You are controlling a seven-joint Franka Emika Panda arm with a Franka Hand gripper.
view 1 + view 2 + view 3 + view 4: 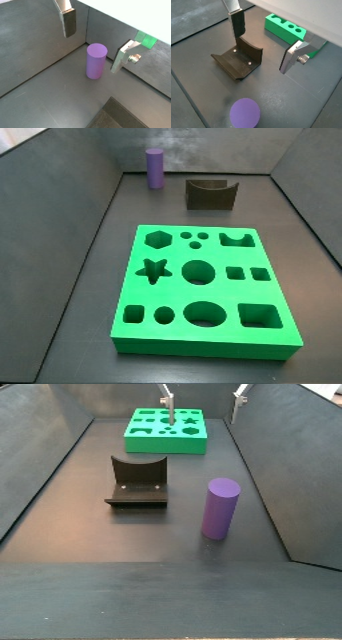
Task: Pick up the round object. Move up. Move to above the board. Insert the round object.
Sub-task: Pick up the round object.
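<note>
Zero steps appear complete: we see the round object standing free at frame centre-right, the end effector spread apart near the board, top centre.

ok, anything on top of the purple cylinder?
Nothing: the purple cylinder's flat round top is bare in both side views. The pincer hangs open above it, not touching. Its underside against the floor is hidden.

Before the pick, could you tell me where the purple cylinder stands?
The cylinder stands upright on the floor beside the brown block, apart from it; the open gripper hangs above.
</note>
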